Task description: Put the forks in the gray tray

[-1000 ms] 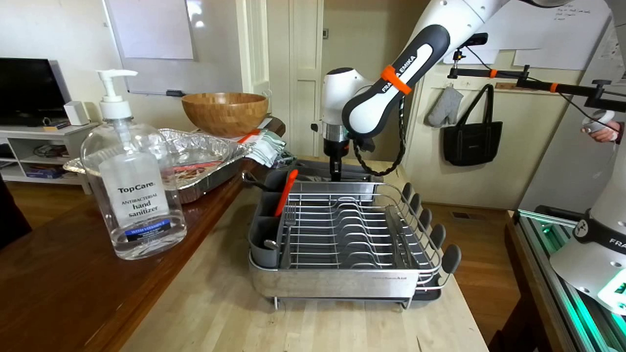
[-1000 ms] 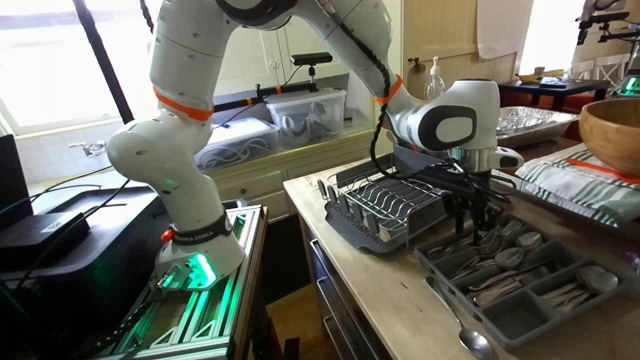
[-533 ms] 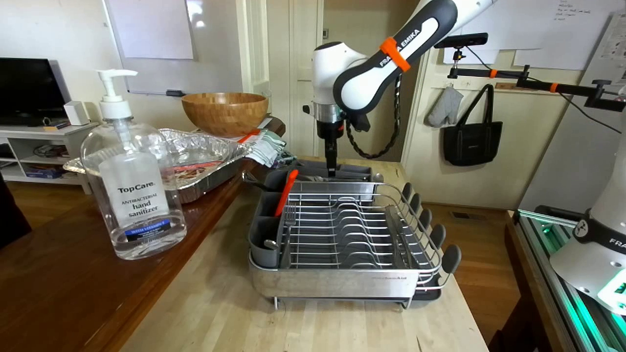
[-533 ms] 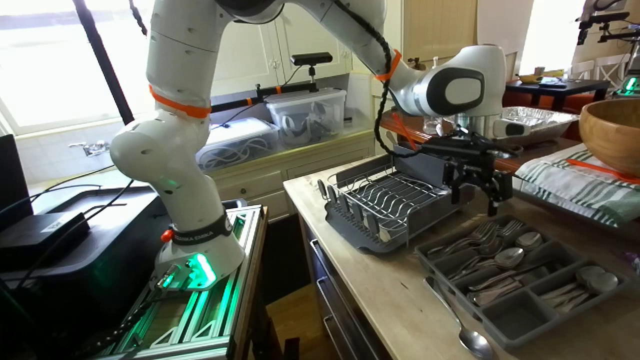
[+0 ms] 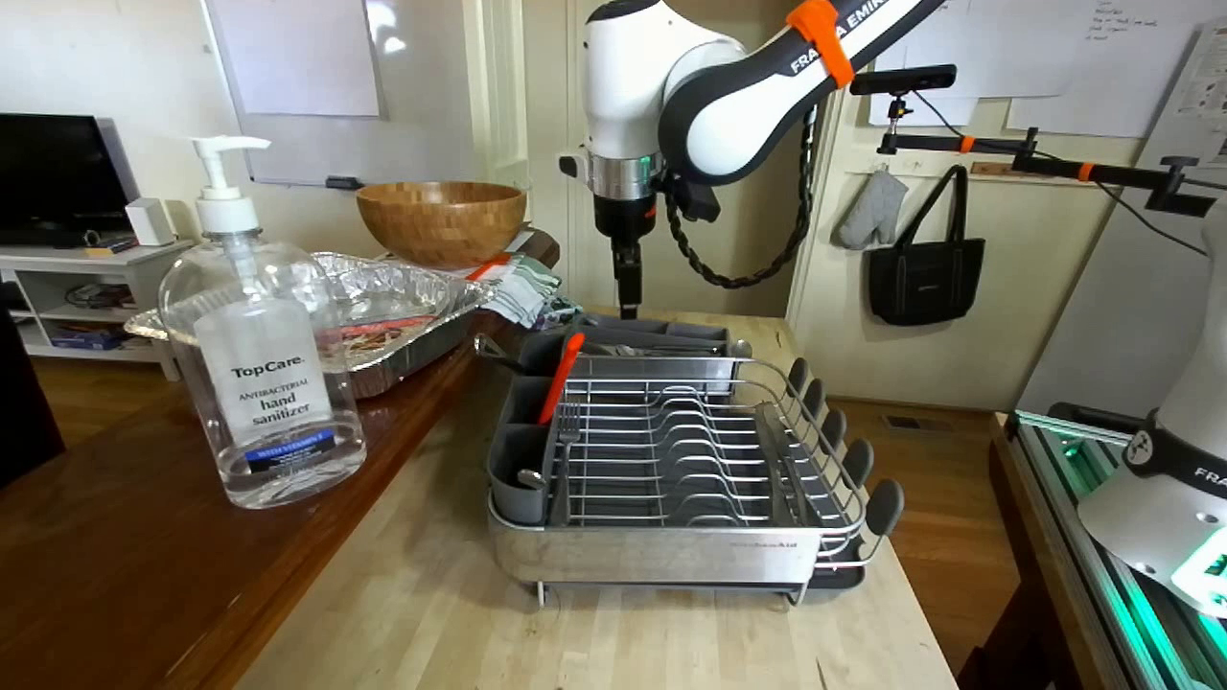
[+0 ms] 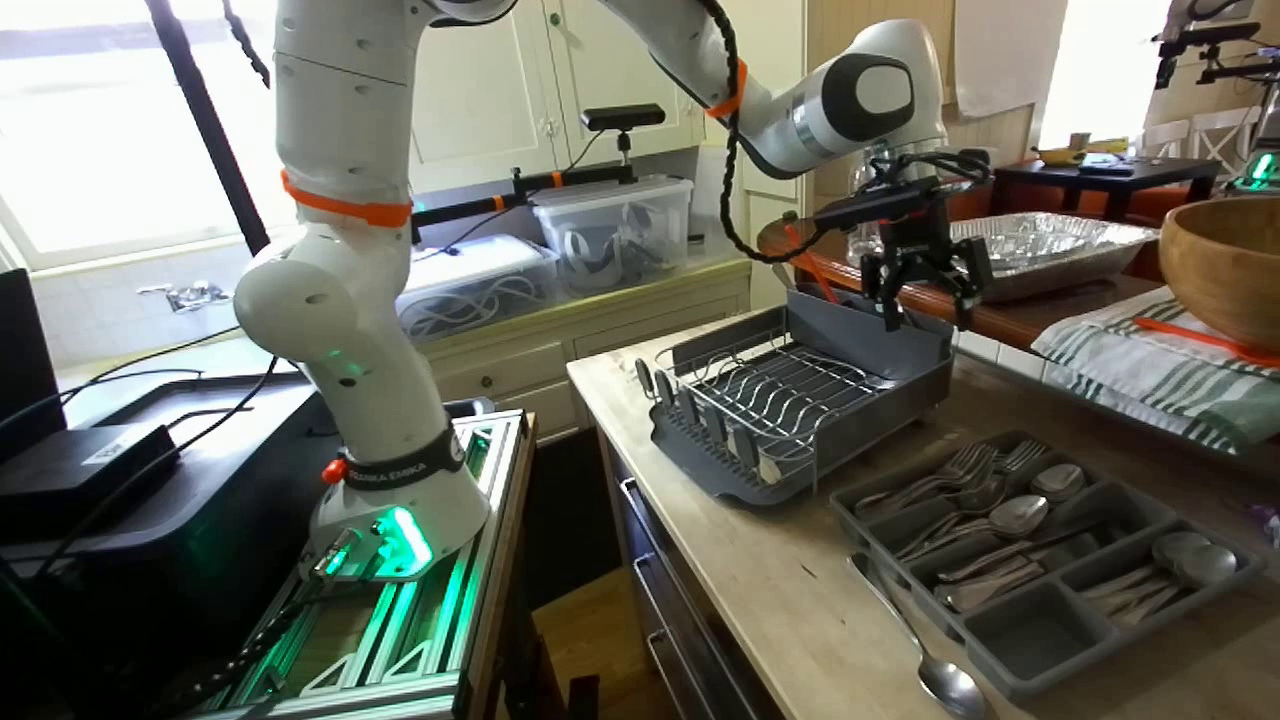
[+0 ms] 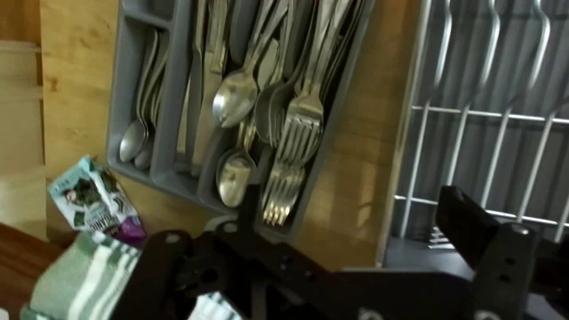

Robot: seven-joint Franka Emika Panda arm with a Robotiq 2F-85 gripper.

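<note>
The gray tray [image 6: 1035, 625], a compartmented cutlery tray, lies on the counter beside the dish rack [image 6: 880, 425]. Several forks [image 7: 302, 129] share its end compartment with some spoons, seen in the wrist view. In an exterior view another fork [image 5: 568, 426] lies on the rack's wires along the cutlery cups; the wrist view shows just its tines [image 7: 440, 240] past one finger. My gripper [image 6: 929, 318] hangs above the rack's tray-side end, fingers wide apart with nothing held. From the wrist, the open gripper [image 7: 353, 193] spans the gap between tray and rack.
Knives [image 5: 781, 460] lie in the rack. A red-handled utensil [image 5: 564, 379] sticks up from its cups. Near the tray are a loose spoon [image 6: 950, 685], a striped towel [image 6: 1150, 375] and a snack packet [image 7: 100, 200]. A foil pan [image 6: 1060, 250] and wooden bowl [image 5: 441, 220] stand on the raised ledge.
My gripper has risen out of the tray's fork compartment and moved toward the dish rack. Its fingers, closer together a second ago, have spread. The fork on the rack has not moved.
</note>
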